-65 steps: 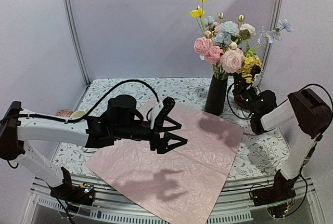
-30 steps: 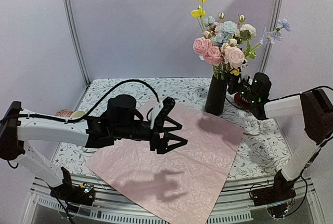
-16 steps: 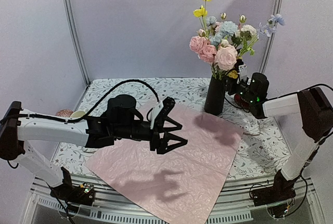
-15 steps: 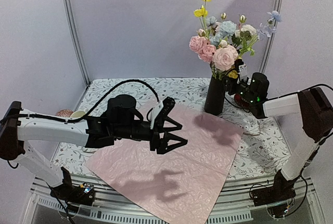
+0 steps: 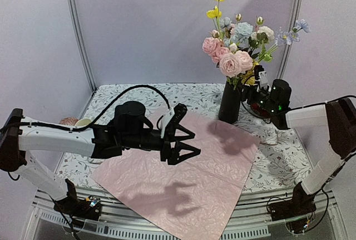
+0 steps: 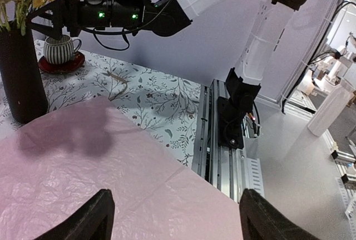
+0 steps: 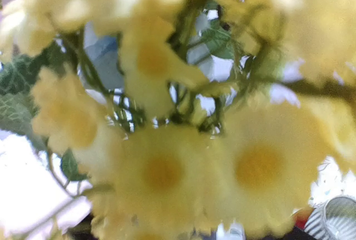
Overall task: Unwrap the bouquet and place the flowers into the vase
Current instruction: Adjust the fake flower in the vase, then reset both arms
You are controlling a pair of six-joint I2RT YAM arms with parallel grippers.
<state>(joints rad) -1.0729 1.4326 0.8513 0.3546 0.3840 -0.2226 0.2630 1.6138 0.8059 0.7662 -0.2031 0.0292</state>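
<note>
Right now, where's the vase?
Top view, far right of the table: the vase stands upright holding the flowers, just beyond the pink paper's far corner.

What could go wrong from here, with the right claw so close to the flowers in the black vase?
The right claw is in among the yellow blooms of the mixed artificial flowers; pulling back could snag a stem and drag it out.
The tall, slim matte black vase carries a wide bunch, so such a tug might tip it.
The ribbed cup on a red saucer stands close by that claw; a low retreat could knock it.
</note>
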